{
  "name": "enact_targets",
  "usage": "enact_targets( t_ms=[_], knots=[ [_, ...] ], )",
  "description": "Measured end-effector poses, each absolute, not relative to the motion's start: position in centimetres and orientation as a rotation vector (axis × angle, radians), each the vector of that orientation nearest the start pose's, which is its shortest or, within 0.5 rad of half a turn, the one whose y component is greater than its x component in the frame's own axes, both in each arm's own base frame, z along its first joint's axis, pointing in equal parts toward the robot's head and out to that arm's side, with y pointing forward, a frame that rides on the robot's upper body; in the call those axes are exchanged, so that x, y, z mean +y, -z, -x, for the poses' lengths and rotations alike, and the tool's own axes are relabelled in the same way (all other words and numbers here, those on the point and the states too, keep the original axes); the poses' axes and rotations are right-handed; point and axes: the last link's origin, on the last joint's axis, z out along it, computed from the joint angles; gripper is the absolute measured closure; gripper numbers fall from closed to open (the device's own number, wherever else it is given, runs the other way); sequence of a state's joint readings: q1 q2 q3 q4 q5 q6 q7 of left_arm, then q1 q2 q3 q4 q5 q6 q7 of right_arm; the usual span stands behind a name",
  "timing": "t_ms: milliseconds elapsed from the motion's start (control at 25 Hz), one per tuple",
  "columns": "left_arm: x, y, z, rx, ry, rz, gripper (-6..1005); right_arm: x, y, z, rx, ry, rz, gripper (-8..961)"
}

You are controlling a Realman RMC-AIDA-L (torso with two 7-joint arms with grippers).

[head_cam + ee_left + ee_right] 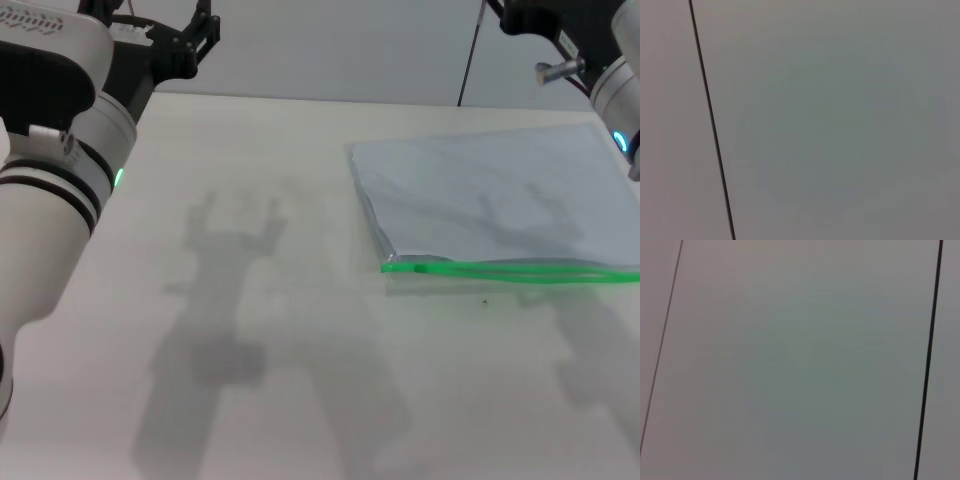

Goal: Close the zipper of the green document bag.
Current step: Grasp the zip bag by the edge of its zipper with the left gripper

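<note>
The green document bag lies flat on the right side of the table, a pale grey-blue translucent pouch. Its zipper is the bright green strip along the bag's near edge, and it looks thinner at its left end. My left gripper hangs high over the table's far left, far from the bag, with its black fingers apart and holding nothing. My right gripper is raised beyond the bag's far edge and is partly cut off by the frame. Neither wrist view shows the bag.
The white table carries the arms' shadows. A thin dark seam runs down the wall behind the table. Both wrist views face a plain grey surface crossed by dark lines.
</note>
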State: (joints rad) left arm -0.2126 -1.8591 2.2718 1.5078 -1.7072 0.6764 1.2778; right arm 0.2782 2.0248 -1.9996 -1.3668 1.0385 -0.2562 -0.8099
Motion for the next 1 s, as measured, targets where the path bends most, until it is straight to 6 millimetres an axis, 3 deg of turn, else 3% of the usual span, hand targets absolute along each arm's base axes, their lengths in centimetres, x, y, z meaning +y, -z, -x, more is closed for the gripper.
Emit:
enact_targets(
  t_ms=[1000],
  knots=[
    [34.72, -2.26, 16.65, -0.456, 0.569, 1.664, 106, 37.9, -0.19, -13.17, 0.33, -0.678, 1.809, 285]
  ],
)
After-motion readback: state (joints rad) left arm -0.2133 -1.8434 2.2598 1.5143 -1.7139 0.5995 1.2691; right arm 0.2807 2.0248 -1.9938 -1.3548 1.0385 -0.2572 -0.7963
